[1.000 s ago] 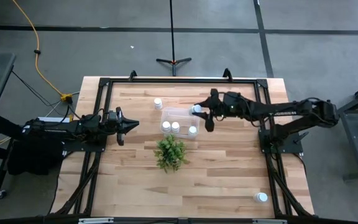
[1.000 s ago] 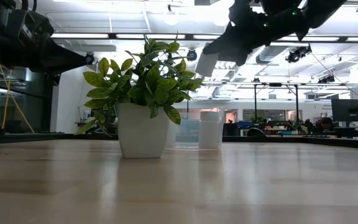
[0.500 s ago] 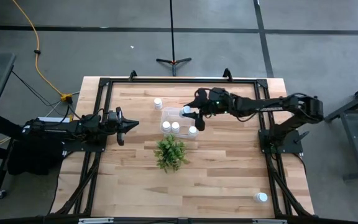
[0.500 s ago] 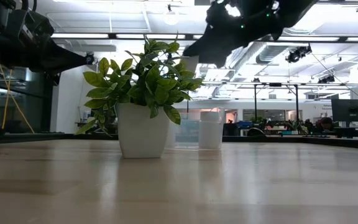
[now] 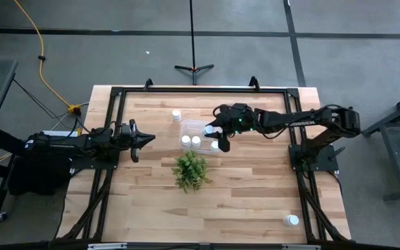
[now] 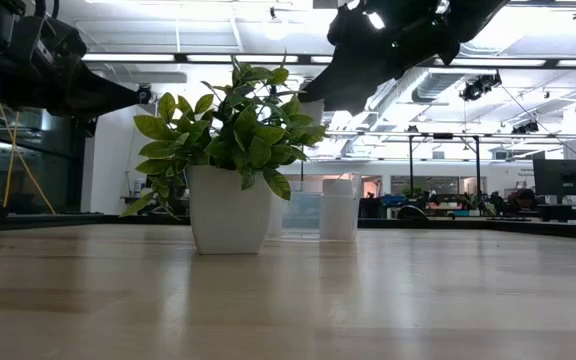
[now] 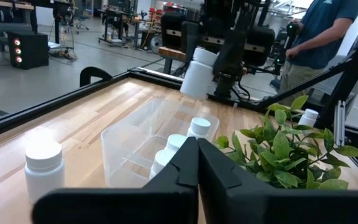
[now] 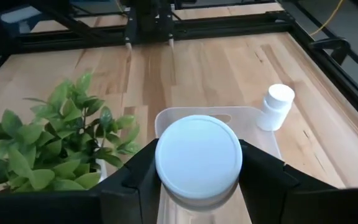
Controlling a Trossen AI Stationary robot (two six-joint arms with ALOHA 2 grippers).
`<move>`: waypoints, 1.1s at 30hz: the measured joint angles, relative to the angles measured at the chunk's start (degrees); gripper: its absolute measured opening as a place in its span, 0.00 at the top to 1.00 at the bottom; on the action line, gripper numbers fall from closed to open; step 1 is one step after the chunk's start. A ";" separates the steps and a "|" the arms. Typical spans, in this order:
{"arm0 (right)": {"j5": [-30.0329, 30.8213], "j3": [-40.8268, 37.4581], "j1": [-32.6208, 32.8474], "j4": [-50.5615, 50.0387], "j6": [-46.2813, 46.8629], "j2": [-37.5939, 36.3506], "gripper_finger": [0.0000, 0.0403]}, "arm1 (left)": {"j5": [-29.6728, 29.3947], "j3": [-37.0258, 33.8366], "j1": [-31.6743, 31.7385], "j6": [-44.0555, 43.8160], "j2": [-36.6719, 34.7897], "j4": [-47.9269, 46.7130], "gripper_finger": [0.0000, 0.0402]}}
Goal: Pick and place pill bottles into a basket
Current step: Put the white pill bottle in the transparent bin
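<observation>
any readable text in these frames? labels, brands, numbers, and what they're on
The only readable text is the brand name "TROSSEN", partly legible, on the right arm in the high view.
Pill bottle in the right gripper: only the plain white cap faces the camera, no print.
Bottles in the clear bin: no label print can be made out.
Loose bottle beside the bin: plain white.
White plant pot: unmarked.
Room behind the table: any signs are too small to read.

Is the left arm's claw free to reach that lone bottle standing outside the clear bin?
Probably yes: bare table lies between the shut left claw and the lone bottle beside the bin.
</observation>
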 joint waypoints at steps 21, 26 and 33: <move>4.13 0.00 2.42 2.19 4.37 5.98 0.60 | 0.02 0.00 0.00 0.02 0.01 0.00 0.83; 4.59 0.00 3.59 2.03 4.36 7.63 0.60 | 0.04 0.00 -0.02 1.43 0.00 0.02 0.92; 5.18 0.00 3.61 1.76 4.36 8.33 0.59 | 0.07 -0.01 0.00 1.53 0.01 0.00 0.89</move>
